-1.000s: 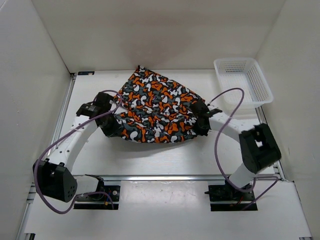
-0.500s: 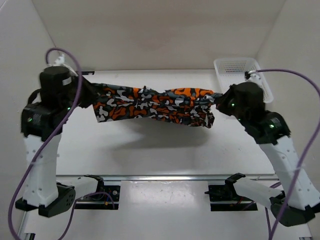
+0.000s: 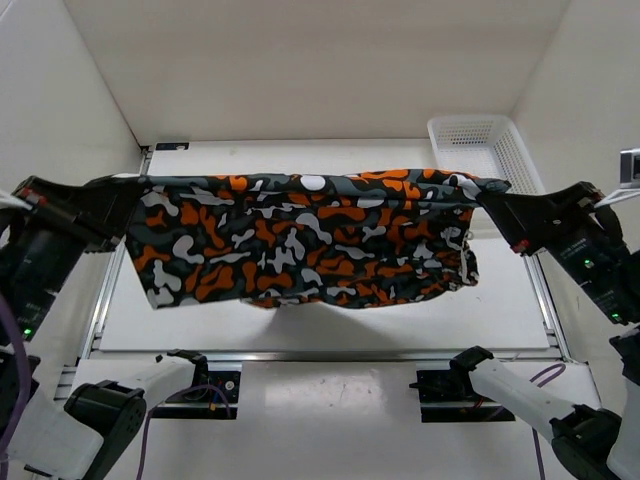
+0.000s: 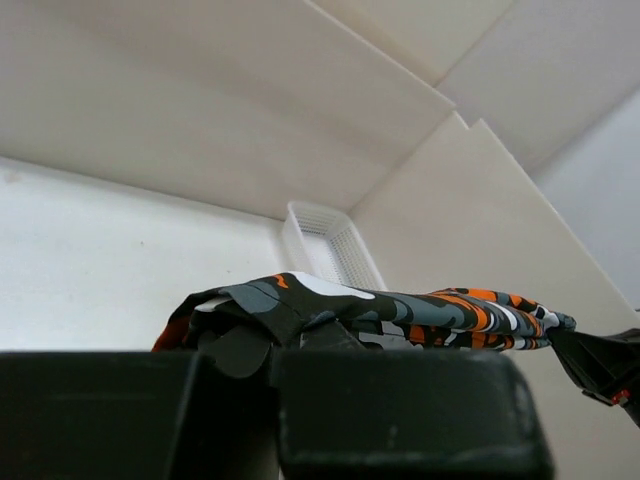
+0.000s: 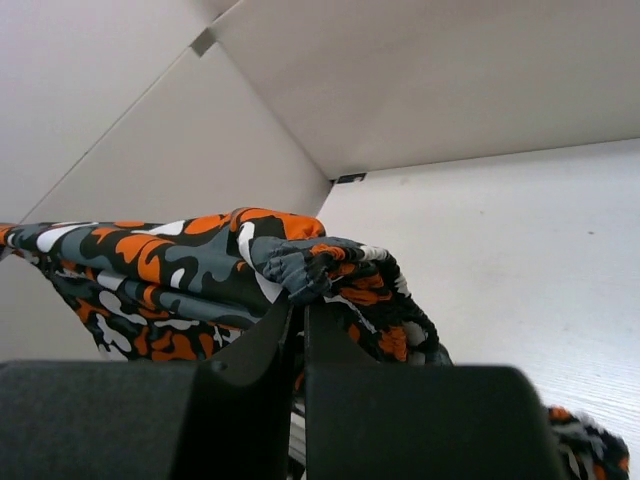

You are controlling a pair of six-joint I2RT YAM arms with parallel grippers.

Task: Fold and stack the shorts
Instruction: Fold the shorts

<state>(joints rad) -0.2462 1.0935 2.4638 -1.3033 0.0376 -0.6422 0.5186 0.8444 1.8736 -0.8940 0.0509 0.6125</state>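
Note:
The camouflage shorts [image 3: 300, 245] hang stretched out in the air above the table, spread wide between both arms. My left gripper [image 3: 128, 190] is shut on the left upper corner of the shorts [image 4: 300, 305], high at the left. At the right my right gripper [image 3: 490, 200] is shut on the other upper corner of the shorts [image 5: 290, 265]. The cloth droops from a taut top edge down to a loose lower hem. In the left wrist view the shorts run away toward the right gripper [image 4: 565, 340].
A white mesh basket [image 3: 483, 140] stands at the back right of the table, partly behind the cloth, and shows as the basket [image 4: 325, 240] in the left wrist view. White walls close in on three sides. The table [image 3: 300, 320] is bare below the cloth.
Both arms have risen from the table and moved apart, lifting the shorts from a crumpled heap into a wide, hanging spread. Both grips have stayed shut.

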